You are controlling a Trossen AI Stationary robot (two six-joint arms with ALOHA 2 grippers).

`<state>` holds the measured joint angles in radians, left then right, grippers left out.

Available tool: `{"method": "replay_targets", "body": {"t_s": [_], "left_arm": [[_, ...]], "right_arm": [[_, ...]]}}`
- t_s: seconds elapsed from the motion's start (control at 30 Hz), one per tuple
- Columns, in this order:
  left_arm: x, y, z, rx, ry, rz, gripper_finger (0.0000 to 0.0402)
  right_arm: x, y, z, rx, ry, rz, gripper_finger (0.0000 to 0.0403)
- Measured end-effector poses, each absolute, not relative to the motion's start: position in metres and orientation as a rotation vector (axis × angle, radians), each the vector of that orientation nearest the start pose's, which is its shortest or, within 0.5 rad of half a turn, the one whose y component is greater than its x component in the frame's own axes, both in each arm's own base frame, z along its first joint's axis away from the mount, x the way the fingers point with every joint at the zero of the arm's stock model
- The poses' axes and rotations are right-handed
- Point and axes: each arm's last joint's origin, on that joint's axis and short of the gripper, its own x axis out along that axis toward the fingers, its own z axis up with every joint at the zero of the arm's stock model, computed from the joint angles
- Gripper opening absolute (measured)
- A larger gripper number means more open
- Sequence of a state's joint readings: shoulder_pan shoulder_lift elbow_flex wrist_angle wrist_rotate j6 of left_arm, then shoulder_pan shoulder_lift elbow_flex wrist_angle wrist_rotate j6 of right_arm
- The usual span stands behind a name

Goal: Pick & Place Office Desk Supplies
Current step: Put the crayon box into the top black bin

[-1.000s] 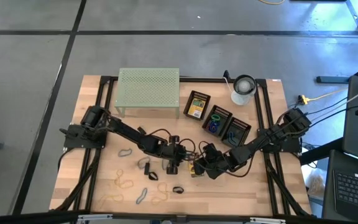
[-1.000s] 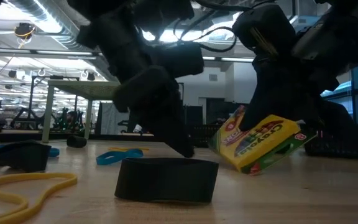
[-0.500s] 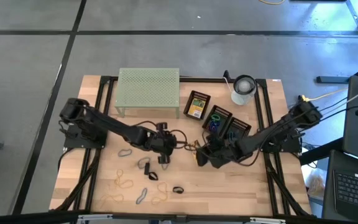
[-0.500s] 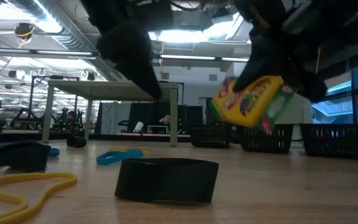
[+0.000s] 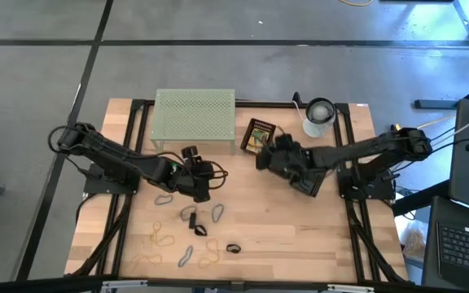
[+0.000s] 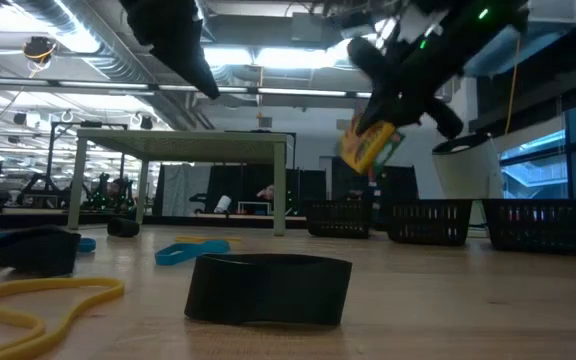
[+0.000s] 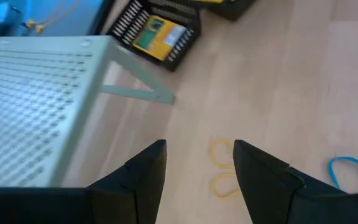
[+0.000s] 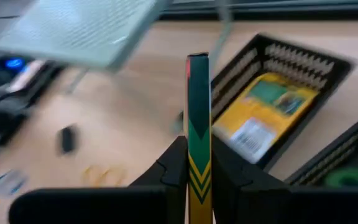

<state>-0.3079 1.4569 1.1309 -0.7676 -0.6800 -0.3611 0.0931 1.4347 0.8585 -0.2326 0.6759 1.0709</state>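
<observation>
Two dark arms reach over the wooden counter [image 5: 300, 236]. The right end effector [image 8: 194, 171] is clamped on a yellow-green crayon box [image 8: 197, 130], held edge-on in the air just beside a black mesh tray [image 8: 291, 81] that holds a second yellow-green crayon box [image 8: 263, 118]. The left end effector [image 7: 197, 168] hangs with fingers spread and nothing between them, raised above the counter near the pale green perforated rack [image 5: 195, 120]. Coloured rubber bands [image 5: 163, 238] and small black clips [image 5: 218, 212] lie loose toward the counter's front edge
</observation>
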Motion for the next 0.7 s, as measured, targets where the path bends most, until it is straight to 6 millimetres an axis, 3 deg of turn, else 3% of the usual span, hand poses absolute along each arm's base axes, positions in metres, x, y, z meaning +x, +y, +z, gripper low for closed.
{"method": "replay_targets", "body": {"t_s": [0.27, 0.4, 0.7], "left_arm": [[0.263, -0.067, 0.273, 0.186, 0.861, 0.542, 0.0182], [0.262, -0.068, 0.273, 0.197, 0.874, 0.539, 0.0182], [0.261, -0.068, 0.272, 0.202, 0.882, 0.539, 0.0182]], "right_arm": [[0.287, -0.041, 0.217, 0.743, 0.289, -1.015, 0.0044], [0.293, -0.049, 0.218, 0.766, 0.218, -1.023, 0.0045], [0.309, -0.057, 0.194, 0.809, 0.182, -1.066, 0.0045]]}}
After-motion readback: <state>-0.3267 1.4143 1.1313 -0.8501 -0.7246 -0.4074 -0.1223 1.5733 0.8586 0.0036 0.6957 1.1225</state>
